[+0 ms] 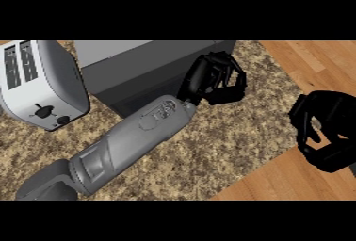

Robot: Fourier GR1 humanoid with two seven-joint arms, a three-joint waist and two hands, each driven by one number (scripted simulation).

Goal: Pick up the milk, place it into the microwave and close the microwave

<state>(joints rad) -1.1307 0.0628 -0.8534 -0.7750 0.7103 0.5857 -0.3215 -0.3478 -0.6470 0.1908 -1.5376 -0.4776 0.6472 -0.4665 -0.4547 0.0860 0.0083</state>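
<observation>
Left forearm point(132, 141) across counter point(208, 160), in front of toaster point(42, 84) and microwave point(139, 70).

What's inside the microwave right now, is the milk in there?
Cannot tell. Only the microwave's grey outside shows, with the left hand curled at its right edge. Its interior is covered, and no milk is visible.

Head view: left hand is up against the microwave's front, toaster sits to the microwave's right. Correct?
Not quite. In the head view the toaster sits to the left of the microwave, not the right. The left hand is up against the microwave's front, as you said.
</observation>
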